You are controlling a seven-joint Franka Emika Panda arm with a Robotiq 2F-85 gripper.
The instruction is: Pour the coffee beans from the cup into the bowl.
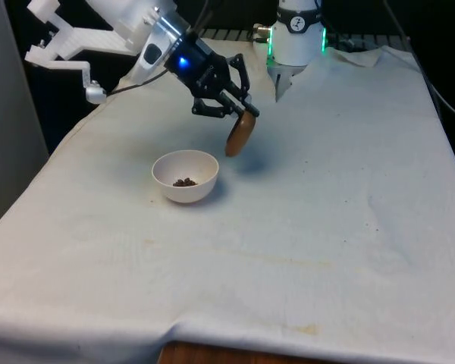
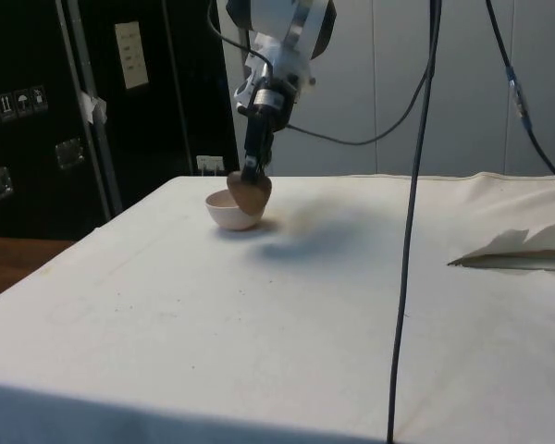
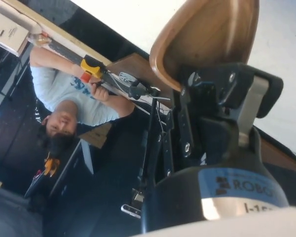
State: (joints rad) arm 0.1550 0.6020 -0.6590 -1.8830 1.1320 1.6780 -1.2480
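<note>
Brown and tipped hard over, the cup (image 1: 241,133) hangs pinched by its rim in the closed gripper (image 1: 239,111) just right of the white bowl (image 1: 185,176) at frame centre, beans (image 1: 185,182) already inside, so pouring looks finished and righting comes next.

Counter (image 1: 303,250) under a wrinkled white cloth (image 1: 98,250), faintly stained near the front edge, white bowl (image 1: 185,176) resting on it, brown coffee beans (image 1: 185,182) inside
</note>
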